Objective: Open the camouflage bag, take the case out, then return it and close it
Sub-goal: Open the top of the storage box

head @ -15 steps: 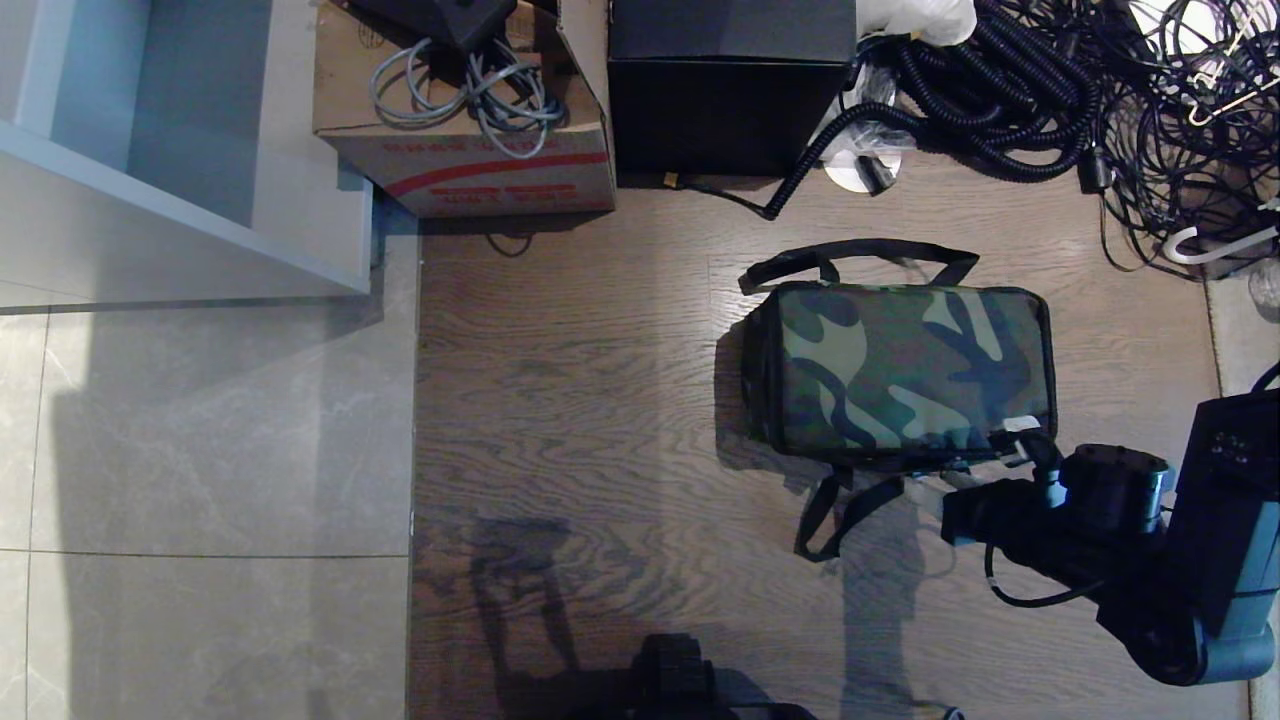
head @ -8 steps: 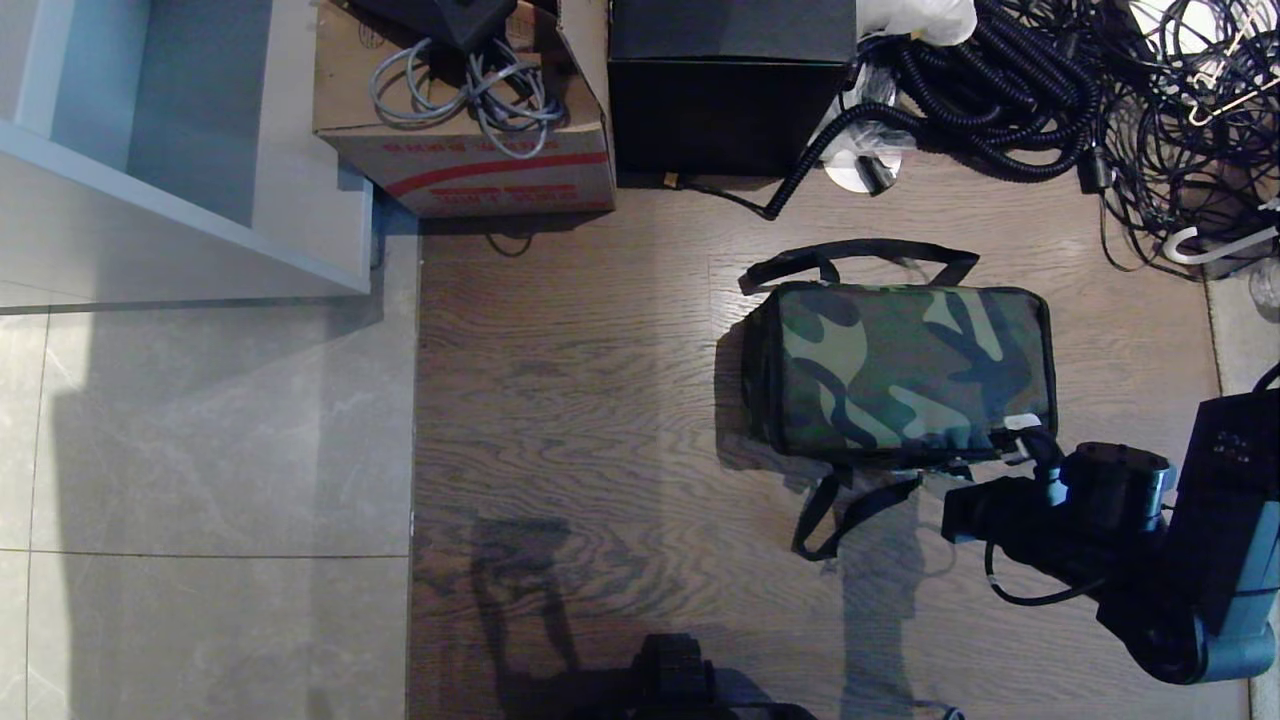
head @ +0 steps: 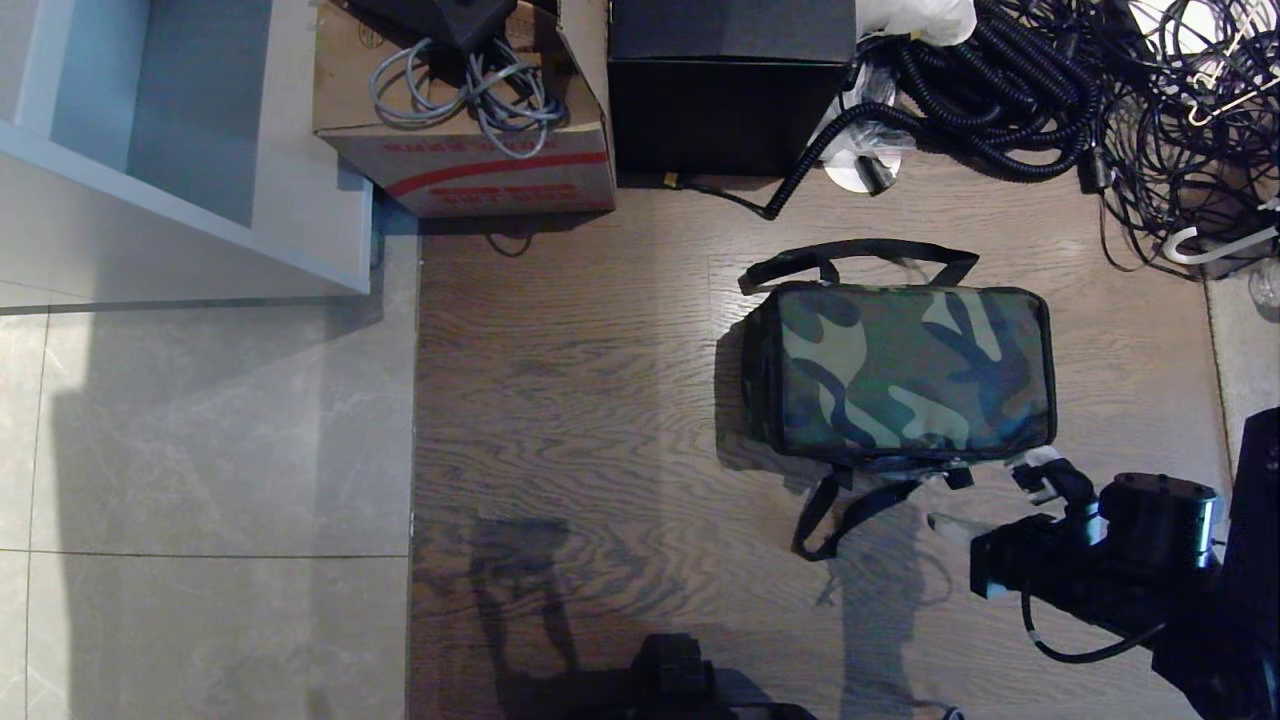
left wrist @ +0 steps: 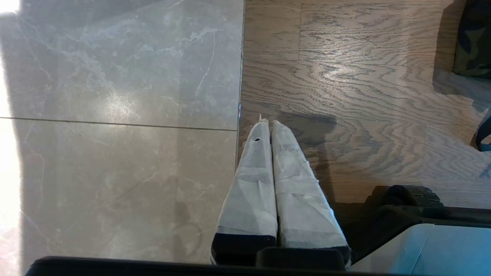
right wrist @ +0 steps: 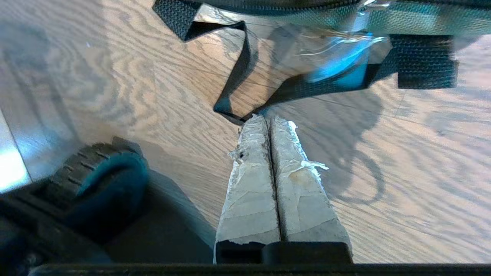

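Okay, the camouflage bag (head: 900,370) lies zipped on the wood floor (head: 580,400), black straps (head: 850,500) trailing off its near side. My right pincer (right wrist: 270,119) hangs just off the bag's near right corner, fingers pressed together on nothing. My left pincer (left wrist: 269,122) sits parked over the floor, also pinched empty.

Bare floor (head: 560,420) left of camouflage bag (head: 905,370).

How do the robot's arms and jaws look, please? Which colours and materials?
The right gripper and left gripper both have long tapered fingers wrapped in frayed whitish tape, on black bases. The right arm is black and blocky, with a thin black cable looping below.
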Controlling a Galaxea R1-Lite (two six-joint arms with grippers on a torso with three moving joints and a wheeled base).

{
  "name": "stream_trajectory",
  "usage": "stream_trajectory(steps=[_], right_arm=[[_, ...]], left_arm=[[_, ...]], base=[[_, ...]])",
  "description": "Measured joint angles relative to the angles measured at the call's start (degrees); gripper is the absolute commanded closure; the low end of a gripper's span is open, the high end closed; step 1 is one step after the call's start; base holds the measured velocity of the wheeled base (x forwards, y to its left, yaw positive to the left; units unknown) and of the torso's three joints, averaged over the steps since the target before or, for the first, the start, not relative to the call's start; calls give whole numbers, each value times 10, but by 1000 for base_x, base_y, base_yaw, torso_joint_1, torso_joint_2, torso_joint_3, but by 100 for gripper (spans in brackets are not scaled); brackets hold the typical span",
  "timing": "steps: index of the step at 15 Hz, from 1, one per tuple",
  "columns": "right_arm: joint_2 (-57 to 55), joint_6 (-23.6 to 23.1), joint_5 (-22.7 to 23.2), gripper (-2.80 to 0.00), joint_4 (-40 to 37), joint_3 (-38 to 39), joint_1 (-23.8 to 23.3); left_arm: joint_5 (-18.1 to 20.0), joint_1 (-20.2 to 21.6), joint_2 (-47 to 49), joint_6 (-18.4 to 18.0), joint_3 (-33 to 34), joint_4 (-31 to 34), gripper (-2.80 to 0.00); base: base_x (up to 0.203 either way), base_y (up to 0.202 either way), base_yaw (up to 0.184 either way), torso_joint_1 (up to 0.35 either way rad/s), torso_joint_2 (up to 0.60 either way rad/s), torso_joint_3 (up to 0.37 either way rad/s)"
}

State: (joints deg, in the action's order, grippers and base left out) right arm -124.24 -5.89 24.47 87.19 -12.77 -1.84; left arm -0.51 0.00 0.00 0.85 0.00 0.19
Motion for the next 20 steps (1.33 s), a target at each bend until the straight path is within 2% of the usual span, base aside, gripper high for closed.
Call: stream_trajectory(steps=[3, 5, 6, 7, 13, 17, 20], right_arm=[[14, -23, 2, 0, 0, 4, -27], [23, -60, 6, 0, -1, 0, -47], [24, -66, 13, -46, -4, -1, -48], [24, -69, 18, -280, -3, -3, -49], [-29, -72, 18, -280, 0, -18, -39], [-58, -63, 17, -280, 0, -58, -36], [-58, -15, 17, -280, 0, -95, -36]], left_arm=[[0, 0, 0, 0, 0, 0, 0], [0, 0, 0, 0, 0, 0, 0], [0, 0, 0, 0, 0, 0, 0], [0, 0, 0, 0, 0, 0, 0], [0, 0, 0, 0, 0, 0, 0], [0, 0, 0, 0, 0, 0, 0], [0, 0, 0, 0, 0, 0, 0]], base=[[0, 0, 0, 0, 0, 0], [0, 0, 0, 0, 0, 0], [0, 0, 0, 0, 0, 0], [0, 0, 0, 0, 0, 0], [0, 0, 0, 0, 0, 0], [0, 0, 0, 0, 0, 0], [0, 0, 0, 0, 0, 0]])
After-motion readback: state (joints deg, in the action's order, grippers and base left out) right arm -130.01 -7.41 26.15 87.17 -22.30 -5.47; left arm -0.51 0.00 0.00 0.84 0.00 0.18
